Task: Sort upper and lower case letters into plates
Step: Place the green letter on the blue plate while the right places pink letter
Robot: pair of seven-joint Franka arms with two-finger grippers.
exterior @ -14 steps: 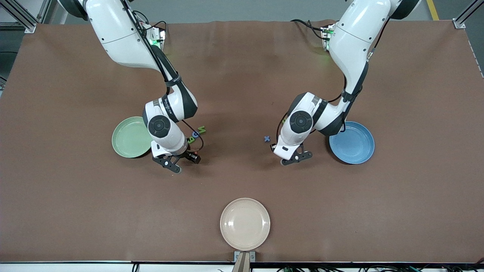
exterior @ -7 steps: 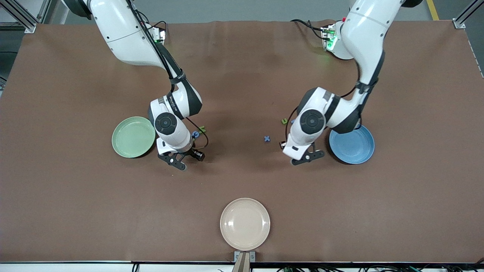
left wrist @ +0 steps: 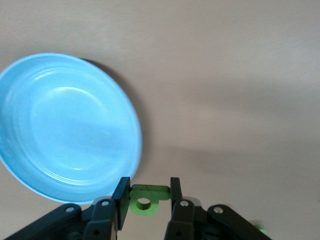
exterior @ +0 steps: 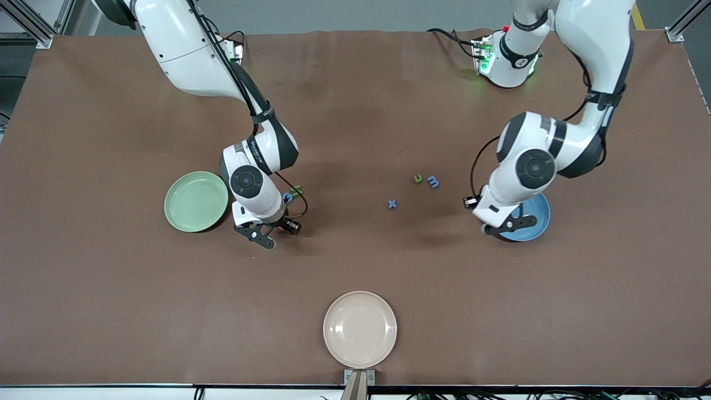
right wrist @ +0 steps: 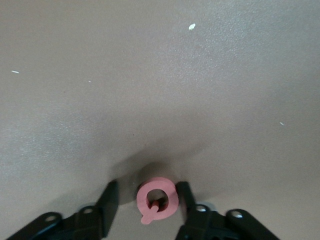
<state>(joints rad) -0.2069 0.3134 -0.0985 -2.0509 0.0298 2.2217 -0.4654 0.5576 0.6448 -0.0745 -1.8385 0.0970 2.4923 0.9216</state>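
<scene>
Brown table [exterior: 111, 305] under both arms, cream plate [exterior: 360, 329] at the edge nearest the front camera.

Right gripper [exterior: 260, 236] down at table level, just beside pale green plate [exterior: 195, 201] and a bit nearer the camera than it. Jaws set narrow around pink Q [right wrist: 157, 200], one finger close against it, a gap showing at the other finger [right wrist: 111, 192]; not clamped. Q flat on the table between the fingers, hidden by the wrist in the front view. Blue G [exterior: 288, 196] and green N [exterior: 296, 190] just beside that wrist, farther from the camera than the gripper, partly covered.

Left gripper [exterior: 511, 225] up over the rim of blue plate [exterior: 536, 219], on the rim's side toward the table's middle. Pinched tight on held green letter [left wrist: 146, 197], which sits flat between the fingertips; shape too small to name. Blue plate bare inside.

Loose on the table between the two arms: blue x [exterior: 392, 204], then blue m [exterior: 433, 181] and loose green letter [exterior: 417, 178] side by side, farther from the camera than x, all well apart from both grippers.
</scene>
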